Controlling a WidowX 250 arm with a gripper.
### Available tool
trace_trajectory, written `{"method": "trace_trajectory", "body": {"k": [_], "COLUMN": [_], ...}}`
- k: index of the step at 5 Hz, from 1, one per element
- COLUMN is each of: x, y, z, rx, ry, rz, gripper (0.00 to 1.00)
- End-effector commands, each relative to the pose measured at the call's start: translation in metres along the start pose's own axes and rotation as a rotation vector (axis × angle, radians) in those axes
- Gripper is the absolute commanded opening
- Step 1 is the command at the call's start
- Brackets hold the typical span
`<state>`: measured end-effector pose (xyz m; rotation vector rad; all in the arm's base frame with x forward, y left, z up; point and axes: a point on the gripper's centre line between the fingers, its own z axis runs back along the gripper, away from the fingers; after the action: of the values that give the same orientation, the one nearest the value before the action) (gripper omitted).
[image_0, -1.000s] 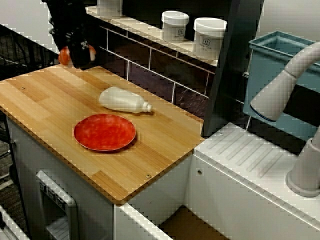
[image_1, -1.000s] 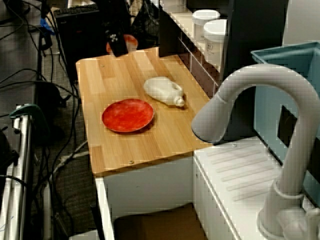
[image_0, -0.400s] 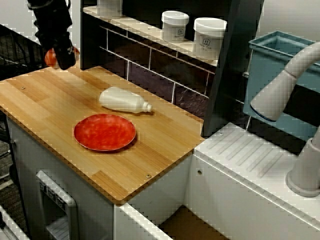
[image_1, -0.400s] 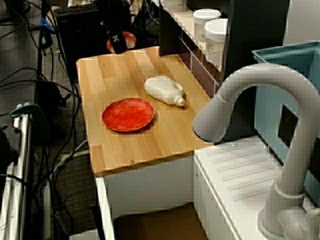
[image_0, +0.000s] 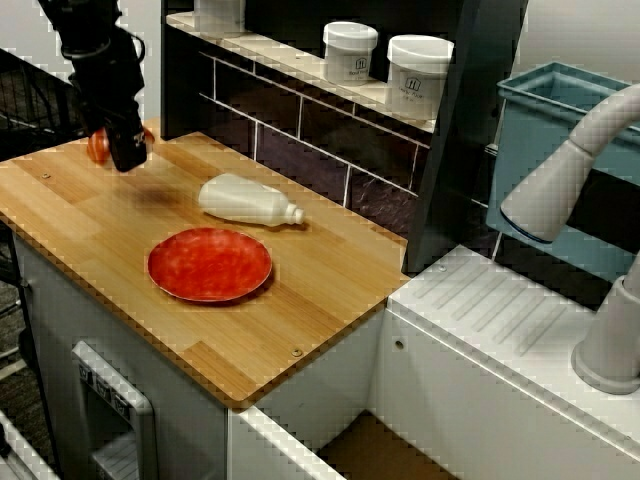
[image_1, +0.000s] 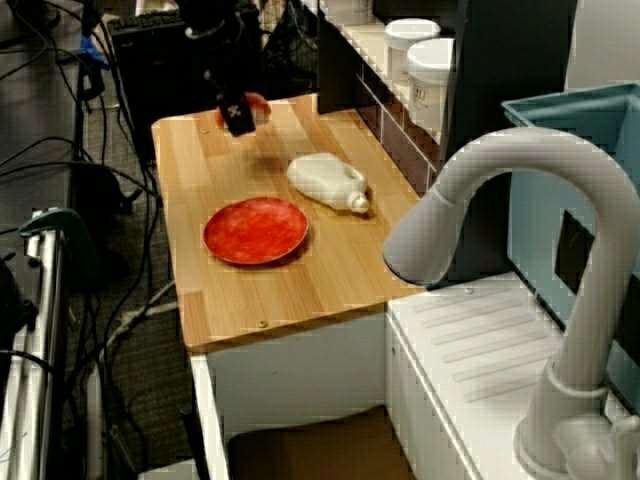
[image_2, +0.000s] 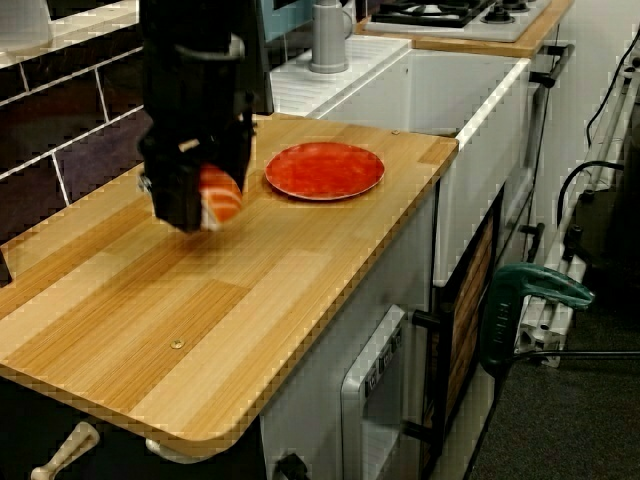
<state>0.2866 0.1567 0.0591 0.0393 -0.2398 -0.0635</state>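
At the left end of the wooden counter (image_0: 60, 200), the black arm (image_0: 95, 50), cut off by the top edge, hangs straight down, its gripper (image_0: 122, 152) clamped on an orange-and-white piece of sushi (image_2: 220, 194) held just above the boards. Further right lie a white bottle (image_0: 248, 200) on its side and a red plate (image_0: 210, 264), both apart from the gripper. The fingers (image_2: 178, 200) blur into one dark block, and in the view from above they hide most of the sushi.

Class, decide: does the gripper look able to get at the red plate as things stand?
Probably yes: only counter lies between the gripper and the red plate, with the white bottle off to the side. It holds an orange piece, though.
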Motion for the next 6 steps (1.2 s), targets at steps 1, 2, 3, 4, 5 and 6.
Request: {"method": "trace_trajectory", "body": {"k": [1, 2, 3, 4, 5, 6], "x": [-0.002, -0.001, -0.001, 0.001, 0.004, 0.002], "y": [0.005, 0.007, 0.006, 0.003, -0.005, -0.011], "z": [0.007, 0.012, 0.019, 0.028, 0.032, 0.034], "rx": [0.01, -0.005, -0.014, -0.06, -0.071, -0.083], "ry": [0.004, 0.007, 0.0, 0.004, -0.014, -0.018], "rz": [-0.003, -0.004, -0.013, -0.056, -0.114, -0.13], "gripper": [1.0, 1.0, 1.0, 1.0, 1.0, 1.0]}}
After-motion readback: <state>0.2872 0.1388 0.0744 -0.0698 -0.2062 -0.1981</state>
